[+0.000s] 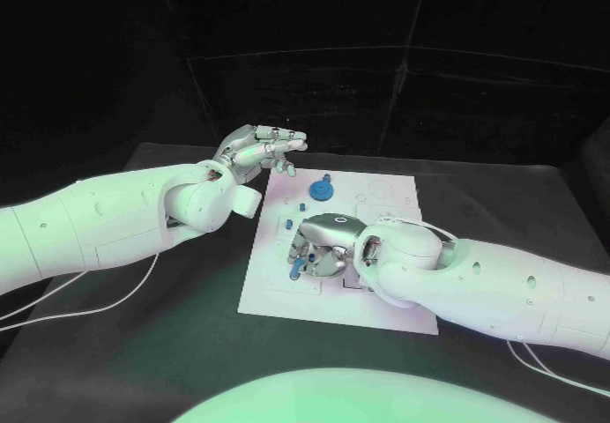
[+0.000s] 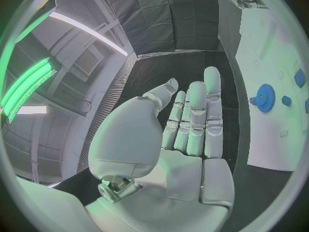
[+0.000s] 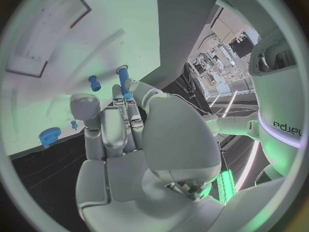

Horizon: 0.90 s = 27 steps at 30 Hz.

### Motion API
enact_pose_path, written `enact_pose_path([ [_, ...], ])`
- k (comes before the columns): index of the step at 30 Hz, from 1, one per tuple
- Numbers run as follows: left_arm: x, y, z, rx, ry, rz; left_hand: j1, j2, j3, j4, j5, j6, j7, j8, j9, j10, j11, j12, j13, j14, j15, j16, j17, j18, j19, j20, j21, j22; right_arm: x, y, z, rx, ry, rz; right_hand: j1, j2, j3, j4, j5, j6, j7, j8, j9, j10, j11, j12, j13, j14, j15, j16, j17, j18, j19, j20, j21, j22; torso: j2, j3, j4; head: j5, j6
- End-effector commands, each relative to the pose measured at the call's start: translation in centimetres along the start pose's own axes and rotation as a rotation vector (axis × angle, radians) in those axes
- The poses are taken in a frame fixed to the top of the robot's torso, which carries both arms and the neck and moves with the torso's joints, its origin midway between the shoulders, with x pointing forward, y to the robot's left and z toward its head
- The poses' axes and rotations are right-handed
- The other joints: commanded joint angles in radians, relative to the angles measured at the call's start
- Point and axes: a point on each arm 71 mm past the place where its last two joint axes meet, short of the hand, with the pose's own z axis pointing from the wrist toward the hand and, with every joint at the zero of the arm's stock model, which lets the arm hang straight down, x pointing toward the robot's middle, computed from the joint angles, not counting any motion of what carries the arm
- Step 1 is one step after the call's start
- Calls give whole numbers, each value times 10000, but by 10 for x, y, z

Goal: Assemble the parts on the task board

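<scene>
- Head view: the white task board (image 1: 382, 189) lies in the middle of the black table (image 1: 152, 352). The right hand (image 1: 321, 247) is low over the board's nearer half, palm down, and pinches a long blue peg (image 1: 296, 265) at its fingertips — the peg hangs toward the board on the hand's side facing the left arm. A small blue part (image 1: 288, 224) lies on the board just beyond that hand, and a blue gear (image 1: 322, 189) stands farther off on the board, between the two hands.
- Head view again: the left hand (image 1: 261, 150) is raised beside the board's far corner, off its edge, fingers close together and loosely curved, with nothing in them.
- Left wrist view: the left hand (image 2: 183, 139) is part closed with its fingers loosely curved and close together, empty. Past its fingertips, to the side, the board's (image 2: 270, 139) edge shows with the blue gear (image 2: 264, 97) on it and two more blue parts (image 2: 299, 78) just beyond the gear.
- Right wrist view: the right hand (image 3: 129, 139) reaches toward the board (image 3: 77, 56); the long blue peg (image 3: 124, 82) stands out beyond its fingertips, held between them. Another short blue part (image 3: 95, 83) sits on the board just beside the peg, and the blue gear (image 3: 49, 136) lies well apart, near the board's edge, off to the hand's side.
</scene>
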Motion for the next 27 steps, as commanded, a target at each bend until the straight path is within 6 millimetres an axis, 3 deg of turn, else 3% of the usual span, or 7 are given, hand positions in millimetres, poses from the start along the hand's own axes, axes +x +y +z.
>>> enact_pose_path([
  [1, 1, -1, 1, 50, 133, -71, 60, 75, -58, 4, -13, 2, -28, 58, 9, -59, -10, 66, 17, -43, -5, -20, -8, 55, -26, 26, -36, -14, 2, 0, 0, 83, 355, -253, -87, -21, 46, -7, 62, 37, 58, 44, 9, 61, 21, -35, 13, 198, -33, 64, -9, -138, 30, 0, 50, -5, 4, 1, 2, -5, -10],
  [14, 1, -1, 1, 45, 132, -71, 60, 75, -58, 4, -13, 2, -28, 58, 9, -59, -10, 66, 17, -43, -5, -20, -8, 55, -26, 26, -36, -14, 3, 2, 4, 72, 443, -512, -122, -37, 50, -7, 58, 42, 54, 43, 10, 66, 19, -43, 14, 191, -33, 48, -41, -135, 18, 2, 42, -25, 3, -8, 9, -5, 11],
  [22, 1, -1, 0, 43, 135, -73, 60, 75, -58, 4, -13, 2, -28, 58, 9, -59, -10, 66, 17, -43, -5, -20, -8, 55, -26, 26, -36, -14, 7, 7, 5, -88, 453, -591, -542, -344, 57, 16, 132, -467, 220, -126, -47, -439, 199, -407, -29, 152, 107, 11, -142, -128, -90, 101, -14, -142, 2, -6, 3, 3, 15],
  [27, 1, -1, 0, 48, 126, -70, 60, 75, -58, 4, -13, 2, -28, 58, 9, -59, -10, 66, 17, -43, -5, -20, -8, 55, -26, 26, -36, -14, 7, 9, 6, -135, 297, -573, -795, -548, -33, 61, 138, -937, 221, -130, -52, -697, 259, -528, -20, 120, 164, -31, -236, -107, -148, 176, -58, -225, 1, -9, 7, 6, 7],
])
